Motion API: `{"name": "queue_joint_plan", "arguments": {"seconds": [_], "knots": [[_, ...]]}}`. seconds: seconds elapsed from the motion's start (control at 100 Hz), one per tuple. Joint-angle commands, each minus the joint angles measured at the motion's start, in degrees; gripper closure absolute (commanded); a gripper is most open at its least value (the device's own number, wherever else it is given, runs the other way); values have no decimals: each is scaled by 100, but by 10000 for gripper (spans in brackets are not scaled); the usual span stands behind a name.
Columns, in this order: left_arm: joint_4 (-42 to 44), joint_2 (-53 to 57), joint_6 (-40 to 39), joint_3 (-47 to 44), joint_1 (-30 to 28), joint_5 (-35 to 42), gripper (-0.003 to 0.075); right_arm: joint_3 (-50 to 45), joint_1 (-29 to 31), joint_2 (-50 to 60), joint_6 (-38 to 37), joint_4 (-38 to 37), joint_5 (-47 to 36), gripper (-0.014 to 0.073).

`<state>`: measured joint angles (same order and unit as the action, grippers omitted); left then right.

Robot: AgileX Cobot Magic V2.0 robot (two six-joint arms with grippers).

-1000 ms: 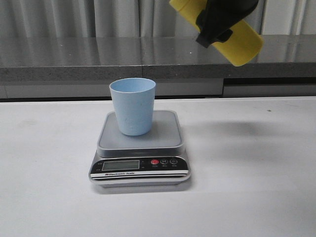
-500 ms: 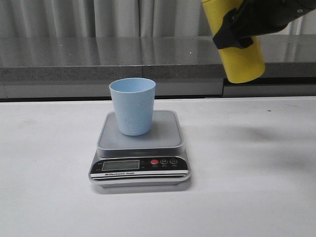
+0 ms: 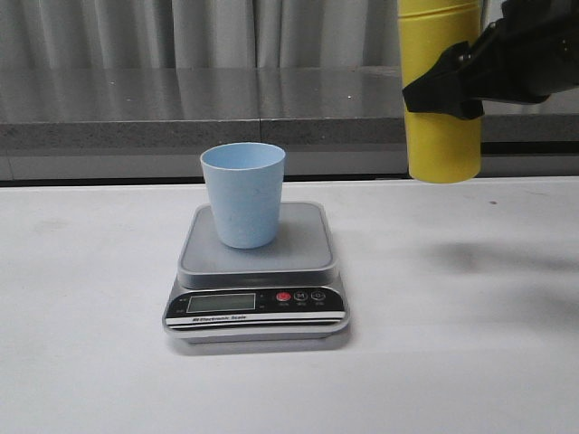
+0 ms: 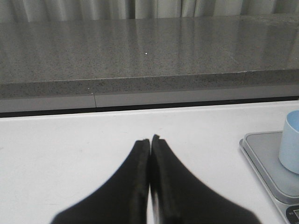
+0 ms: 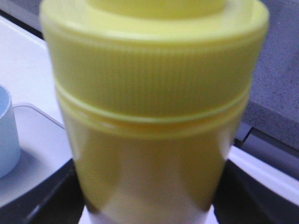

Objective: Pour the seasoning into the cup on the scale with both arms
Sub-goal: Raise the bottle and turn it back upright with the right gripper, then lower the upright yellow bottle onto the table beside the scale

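Observation:
The light blue cup (image 3: 242, 194) stands upright on the platform of the silver-grey scale (image 3: 257, 271). My right gripper (image 3: 452, 86) is shut on the yellow seasoning bottle (image 3: 441, 136) and holds it upright in the air, right of the cup and well above the table; its nozzle is out of view at the top. In the right wrist view the bottle (image 5: 154, 93) fills the frame, with the cup (image 5: 7, 135) and scale (image 5: 37, 158) beside it. My left gripper (image 4: 150, 140) is shut and empty over bare table, left of the scale (image 4: 271, 163) and cup (image 4: 290, 142).
A grey stone ledge (image 3: 181, 117) runs along the back of the white table (image 3: 452, 362), with pale curtains behind it. The scale's display (image 3: 220, 303) and its red button (image 3: 283, 297) face the front edge.
The right gripper has swung the bottle from tilted to upright and carried it right and a little down. Cup, scale and left gripper have not moved.

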<state>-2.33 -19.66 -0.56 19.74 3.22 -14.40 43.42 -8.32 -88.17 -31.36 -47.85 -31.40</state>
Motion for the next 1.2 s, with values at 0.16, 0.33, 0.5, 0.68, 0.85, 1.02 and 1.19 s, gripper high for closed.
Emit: {"name": "queue_joint_plan", "arguments": {"seconds": [0.16, 0.33, 0.5, 0.68, 0.85, 1.02, 1.19], "knots": [[-47, -42, -25, 140, -3, 510, 738, -325, 78, 245, 797, 1097, -717, 421], [-47, -42, -25, 140, -3, 510, 738, -671, 78, 245, 1617, 1958, -1093, 421], [-47, -42, -25, 140, -3, 510, 738, -868, 51, 240, 1968, 2306, -1284, 421], [-47, -42, -25, 140, -3, 510, 738, -937, 5, 82, 2013, 2324, -1499, 421], [-47, -42, -25, 140, -3, 510, 738, -937, -125, -348, 2013, 2202, -1835, 421], [-47, -42, -25, 140, -3, 510, 738, -909, -244, -679, 2013, 2125, -2078, 421], [-47, -42, -25, 140, -3, 510, 738, -908, -254, -948, 2013, 2125, -2577, 421]]}}
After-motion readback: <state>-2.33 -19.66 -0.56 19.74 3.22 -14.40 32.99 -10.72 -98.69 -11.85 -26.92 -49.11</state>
